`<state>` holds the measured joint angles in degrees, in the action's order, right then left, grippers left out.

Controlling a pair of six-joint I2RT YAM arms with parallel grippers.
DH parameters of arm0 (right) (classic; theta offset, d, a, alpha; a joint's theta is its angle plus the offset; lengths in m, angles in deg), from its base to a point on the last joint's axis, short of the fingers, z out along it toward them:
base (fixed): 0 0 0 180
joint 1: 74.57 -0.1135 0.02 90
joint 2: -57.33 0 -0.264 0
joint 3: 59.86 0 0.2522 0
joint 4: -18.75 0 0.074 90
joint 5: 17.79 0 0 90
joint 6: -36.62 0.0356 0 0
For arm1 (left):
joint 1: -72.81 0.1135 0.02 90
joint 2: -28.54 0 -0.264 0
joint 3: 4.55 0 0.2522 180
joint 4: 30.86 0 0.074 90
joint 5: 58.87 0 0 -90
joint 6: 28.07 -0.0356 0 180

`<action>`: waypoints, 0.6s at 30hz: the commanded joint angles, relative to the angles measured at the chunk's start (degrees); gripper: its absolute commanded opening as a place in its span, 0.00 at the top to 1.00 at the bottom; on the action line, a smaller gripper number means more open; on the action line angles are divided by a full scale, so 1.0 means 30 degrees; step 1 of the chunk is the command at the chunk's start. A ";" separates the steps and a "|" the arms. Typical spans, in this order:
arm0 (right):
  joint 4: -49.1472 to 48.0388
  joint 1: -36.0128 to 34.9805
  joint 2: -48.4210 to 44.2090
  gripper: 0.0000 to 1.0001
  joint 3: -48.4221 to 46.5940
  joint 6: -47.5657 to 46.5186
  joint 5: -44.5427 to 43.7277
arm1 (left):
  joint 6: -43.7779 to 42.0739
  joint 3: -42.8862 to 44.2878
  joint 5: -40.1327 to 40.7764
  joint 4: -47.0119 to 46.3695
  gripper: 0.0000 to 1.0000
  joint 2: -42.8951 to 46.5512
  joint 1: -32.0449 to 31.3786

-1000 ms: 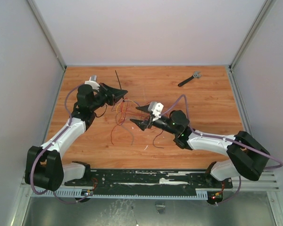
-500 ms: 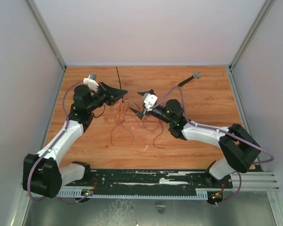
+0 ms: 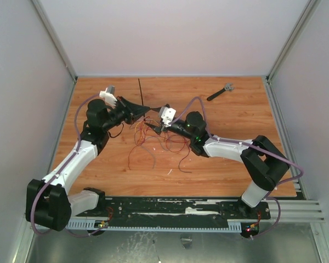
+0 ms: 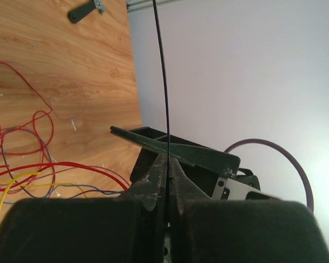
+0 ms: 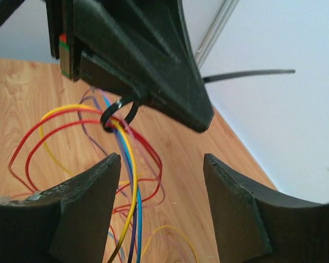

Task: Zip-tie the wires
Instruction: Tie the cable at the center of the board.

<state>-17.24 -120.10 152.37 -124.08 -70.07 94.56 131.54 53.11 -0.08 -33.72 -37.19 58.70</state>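
The wires (image 3: 156,141) lie in a loose, mostly red tangle on the wood between the two arms. My left gripper (image 3: 144,108) is shut on the zip tie (image 3: 139,90), a thin black strip that stands up from the pinched jaws (image 4: 163,76). In the right wrist view the zip tie's loop (image 5: 117,113) circles a bunch of yellow, blue, purple and red wires (image 5: 132,181) under the left gripper (image 5: 137,55), and its tail (image 5: 247,74) sticks out to the right. My right gripper (image 5: 162,164) is open just below that loop. The wires run close by its left finger (image 5: 93,192), not gripped.
A short black tool with a grey head (image 3: 220,92) lies at the far right of the wooden tabletop (image 3: 236,126). White walls with metal corner posts close in the back and sides. Purple cables run along both arms.
The right arm has swung left and away from me, bringing its open gripper right up beside the left gripper. The left gripper keeps its hold on the zip tie and has barely moved.
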 commanded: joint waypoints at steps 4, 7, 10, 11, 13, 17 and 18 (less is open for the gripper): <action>-0.0870 0.0124 0.0500 0.57 -0.1125 0.0133 0.0767 | -0.0028 -0.0232 -0.0410 -0.0726 1.00 0.0032 -0.0416; 0.0114 0.0132 0.0354 0.75 -0.1307 -0.0253 0.0951 | -0.0034 -0.0161 -0.0360 -0.0863 1.00 -0.0123 -0.0424; 0.0762 0.0146 0.0021 0.87 -0.1139 -0.0514 0.0938 | 0.0020 -0.0053 -0.0381 -0.1153 1.00 -0.0383 -0.0449; 0.0857 0.0148 -0.0092 0.90 -0.0997 -0.0577 0.0938 | 0.0030 -0.0041 -0.0381 -0.1276 1.00 -0.0475 -0.0467; 0.0952 0.0149 -0.0277 0.96 -0.0861 -0.0549 0.0905 | 0.0110 -0.0014 -0.0357 -0.1476 1.00 -0.0620 -0.0455; 0.1242 0.0149 -0.0637 1.00 -0.0691 -0.0468 0.0589 | -0.0375 0.0190 -0.0297 -0.1571 0.67 -0.0820 -0.0490; 0.1268 0.0150 -0.0764 1.00 -0.0611 -0.0479 0.0488 | -0.0631 0.0315 -0.0231 -0.1413 0.61 -0.0822 -0.0487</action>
<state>-14.14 -120.10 152.81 -126.40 -71.23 96.66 131.49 52.92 -0.27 -36.08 -39.38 57.61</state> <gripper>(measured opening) 0.013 0.300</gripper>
